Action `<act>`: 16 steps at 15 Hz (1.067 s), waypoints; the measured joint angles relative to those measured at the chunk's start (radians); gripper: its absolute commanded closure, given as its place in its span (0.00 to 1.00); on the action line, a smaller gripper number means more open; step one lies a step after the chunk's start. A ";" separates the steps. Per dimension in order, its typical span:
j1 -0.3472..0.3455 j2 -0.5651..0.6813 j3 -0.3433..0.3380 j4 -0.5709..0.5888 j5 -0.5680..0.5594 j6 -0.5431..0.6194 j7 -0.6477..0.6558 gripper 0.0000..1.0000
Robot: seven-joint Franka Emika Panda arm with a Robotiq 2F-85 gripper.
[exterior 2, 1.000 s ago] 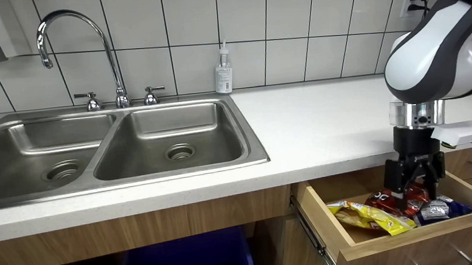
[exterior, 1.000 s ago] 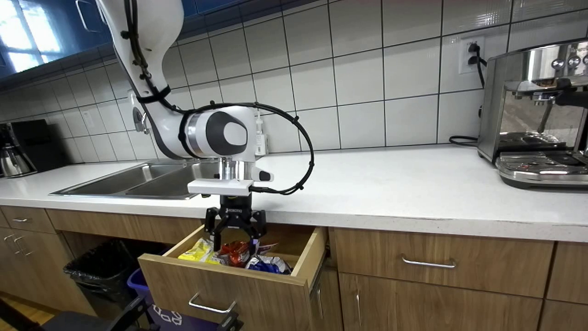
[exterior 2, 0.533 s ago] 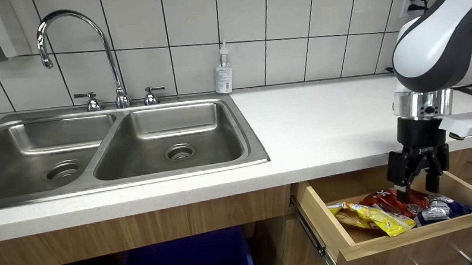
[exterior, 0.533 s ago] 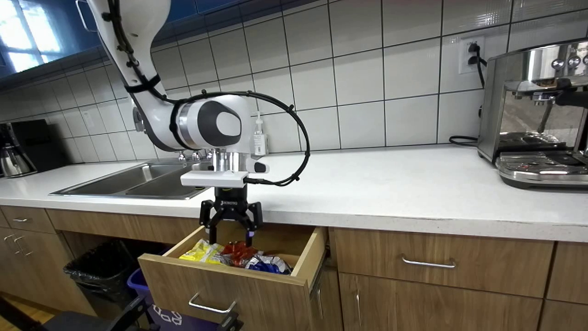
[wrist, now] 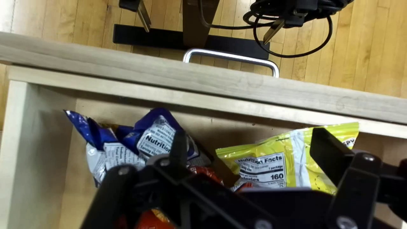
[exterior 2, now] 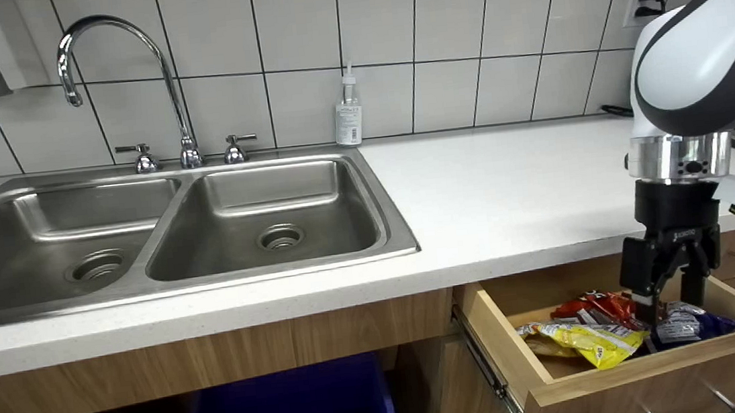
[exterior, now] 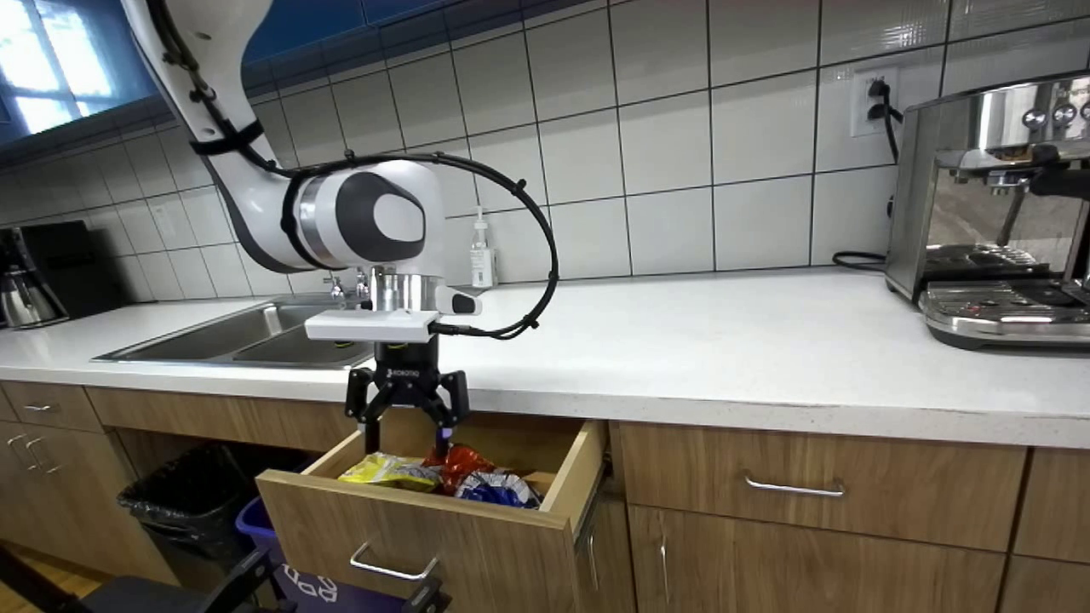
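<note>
My gripper [exterior: 407, 441] hangs fingers-down over the pulled-out drawer [exterior: 443, 541], jaws wide apart and holding nothing. In the wrist view the yellow chip bag [wrist: 291, 149] shows between and behind the fingers, its nutrition label up. A blue bag [wrist: 159, 136] lies by one finger, toward a drawer corner. The red bag [wrist: 154, 221] is largely hidden by the gripper there. In an exterior view the red bag [exterior 2: 596, 306] lies behind the yellow bag [exterior 2: 603, 342], with the blue bag [exterior 2: 716, 327] to the right. Whether a fingertip touches any bag I cannot tell.
The white countertop [exterior: 681, 349] overhangs the drawer's back. A double sink [exterior 2: 397, 234] and soap bottle [exterior 2: 349, 117] are on the counter. An espresso machine [exterior: 996, 204] stands at far right. A blue bin [exterior 2: 286, 410] sits below the counter; a dark stand [wrist: 165, 37] is beyond the drawer front.
The arm has shifted left in an exterior view, right in the opposite picture, with the fingertips slightly higher. The yellow and red bags have shifted a little. The jaws stay apart.
</note>
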 measured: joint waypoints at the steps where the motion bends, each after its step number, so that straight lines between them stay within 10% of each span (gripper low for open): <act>1: 0.000 -0.013 0.001 -0.015 0.000 0.000 0.000 0.00; 16: 0.020 -0.124 0.007 -0.196 0.001 -0.002 0.000 0.00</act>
